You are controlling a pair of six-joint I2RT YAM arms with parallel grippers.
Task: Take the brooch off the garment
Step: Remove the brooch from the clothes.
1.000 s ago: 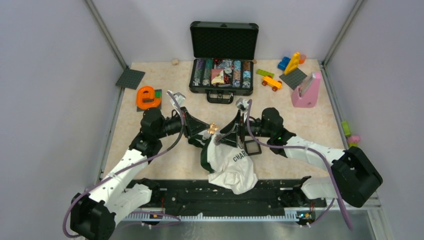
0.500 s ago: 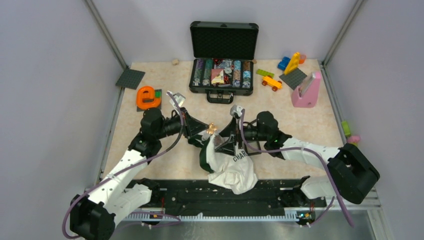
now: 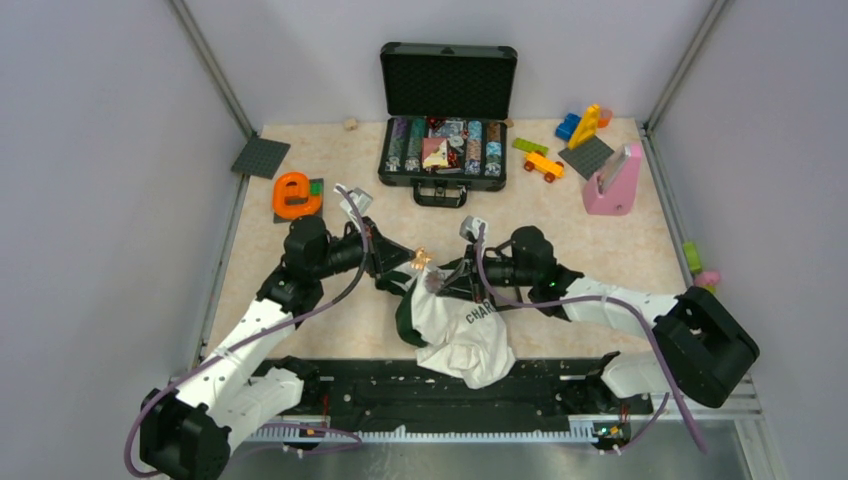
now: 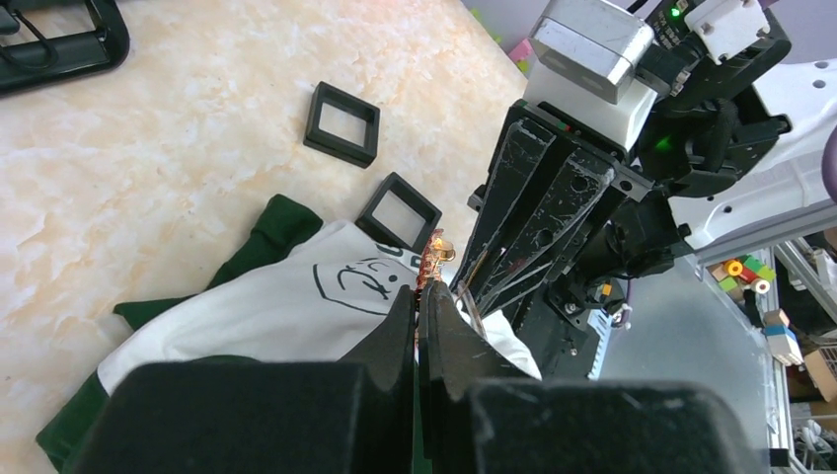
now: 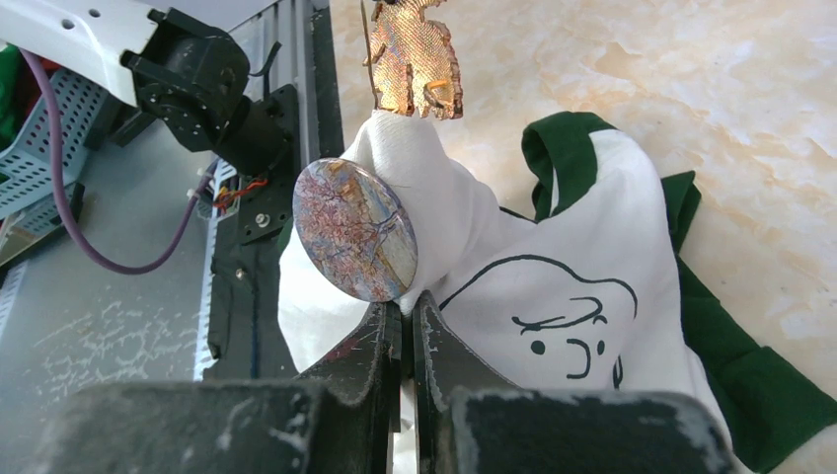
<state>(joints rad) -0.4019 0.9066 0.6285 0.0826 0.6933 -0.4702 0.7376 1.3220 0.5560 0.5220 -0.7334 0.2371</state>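
Left claw (image 4: 422, 296) is closed on the brooch (image 4: 434, 255) at its tips, pinned atop the garment (image 4: 286, 306) peak. Right claw (image 5: 405, 308) is closed, pinching garment cloth just under a round badge (image 5: 357, 230).

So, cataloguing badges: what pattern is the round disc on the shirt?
The disc: marbled blue, purple and rust; best in right wrist view.
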